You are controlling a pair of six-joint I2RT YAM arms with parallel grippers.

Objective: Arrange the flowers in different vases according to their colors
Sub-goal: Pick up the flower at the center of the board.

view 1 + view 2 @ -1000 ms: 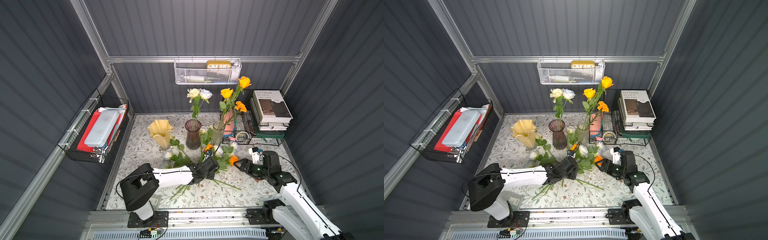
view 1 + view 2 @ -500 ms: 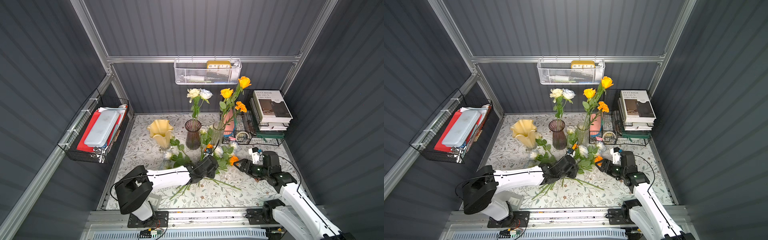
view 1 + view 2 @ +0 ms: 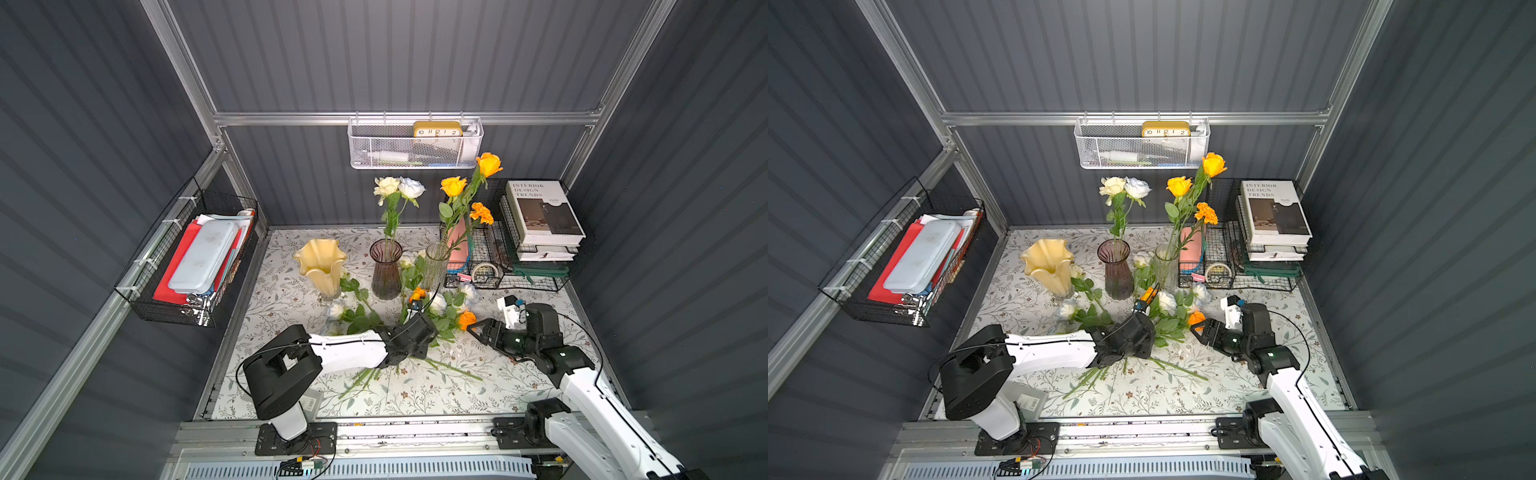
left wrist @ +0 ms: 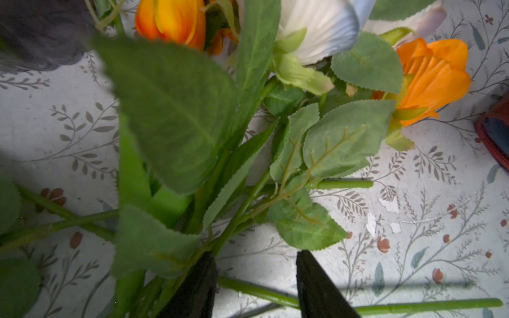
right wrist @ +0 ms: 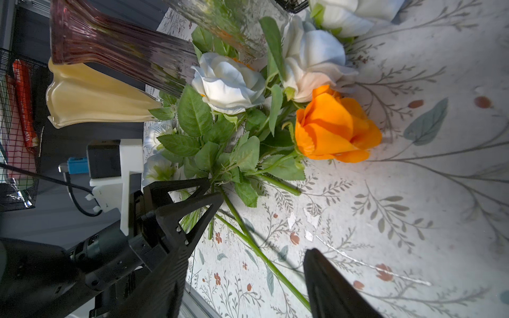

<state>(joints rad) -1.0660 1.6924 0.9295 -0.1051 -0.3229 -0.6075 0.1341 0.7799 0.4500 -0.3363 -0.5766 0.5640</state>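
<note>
1. Both top views: pale roses (image 3: 399, 189) stood in the purple vase (image 3: 385, 270), orange flowers (image 3: 469, 195) in the clear vase (image 3: 434, 266); the yellow vase (image 3: 320, 266) held none.
2. Left wrist: the left gripper (image 4: 256, 280) was spread over loose flowers (image 4: 303, 137) at mid-desk.
3. Right wrist: the right gripper (image 5: 248, 272) was spread, empty; over half seemed unsorted.
</note>
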